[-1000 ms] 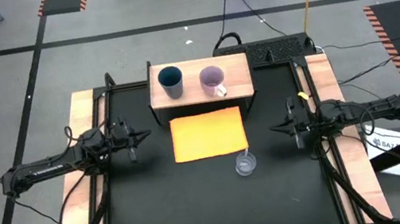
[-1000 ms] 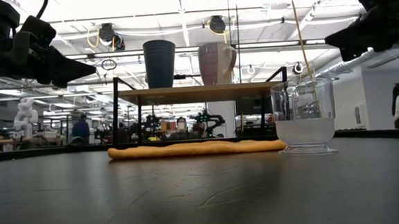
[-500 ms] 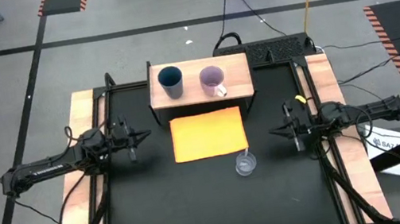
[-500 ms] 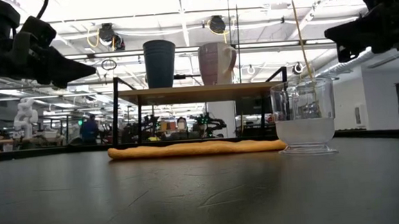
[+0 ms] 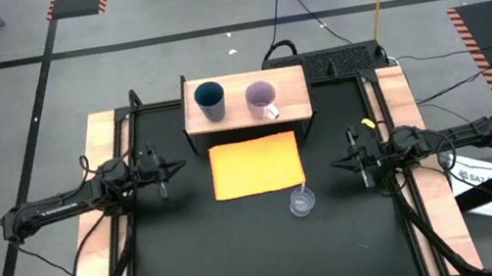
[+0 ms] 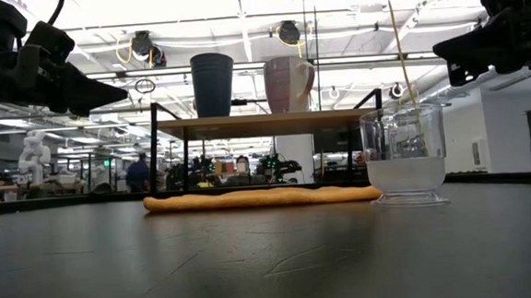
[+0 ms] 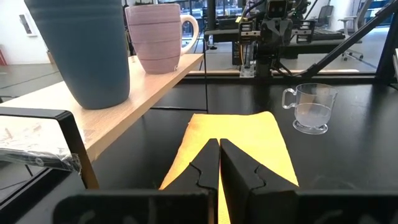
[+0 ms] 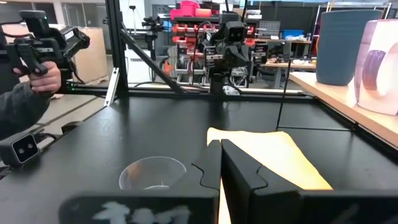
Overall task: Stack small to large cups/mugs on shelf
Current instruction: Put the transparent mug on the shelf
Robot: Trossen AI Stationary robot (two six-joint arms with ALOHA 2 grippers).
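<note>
While the dark blue tumbler point(image 5: 209, 100) and lilac mug point(image 5: 261, 99) stand on the shelf point(image 5: 294, 99), the clear cup point(image 5: 302, 202) sits on the table point(image 5: 195, 255) beside the orange sheet point(image 5: 255, 164); left end effector point(image 5: 176, 168) and right end effector point(image 5: 338, 163) hover closed, empty.

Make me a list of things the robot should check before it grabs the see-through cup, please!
1. Clear cup upright on the table, beside the orange sheet: ok.
2. Blue tumbler and lilac mug already on the shelf: ok.
3. Right end effector open for a grab: not ok, fingers shut, holding nothing.
4. Left end effector out of the way on the far side of the sheet: ok, shut and empty.
5. Free spot on the shelf for the clear cup: ok, bare wood to the mug's right.
6. Whether the clear cup fits inside another cup: cannot tell.
</note>
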